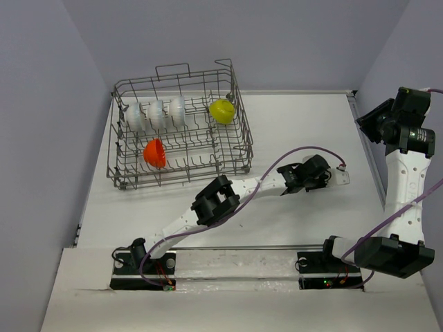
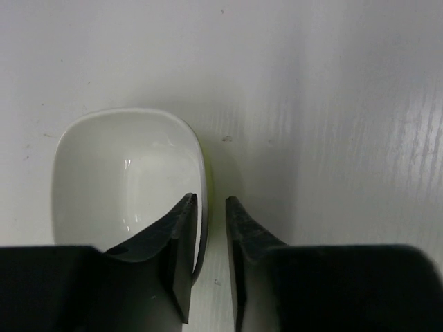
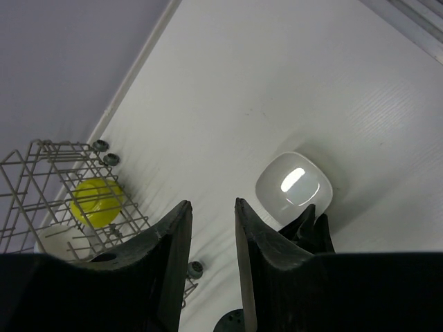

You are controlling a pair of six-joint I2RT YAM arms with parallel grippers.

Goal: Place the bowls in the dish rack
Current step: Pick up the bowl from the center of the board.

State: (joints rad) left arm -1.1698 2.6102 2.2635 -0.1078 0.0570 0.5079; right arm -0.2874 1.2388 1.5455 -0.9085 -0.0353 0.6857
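On the table (image 1: 291,131), the rim of the white bowl (image 2: 124,180) is straddled by the left gripper (image 2: 211,202) (whether clamped cannot be told). The right gripper (image 3: 212,204) is seen parted, empty.

Top view: bright, even overhead light; table (image 1: 297,131) washed near-white, faint arm shadows. Left wrist view: soft shadow at 3 o'clock of white bowl (image 2: 118,173), small glare streaks inside; left gripper fingers (image 2: 166,263) black, detail lost, edges soft. Right wrist view: strong glare patch on bowl.
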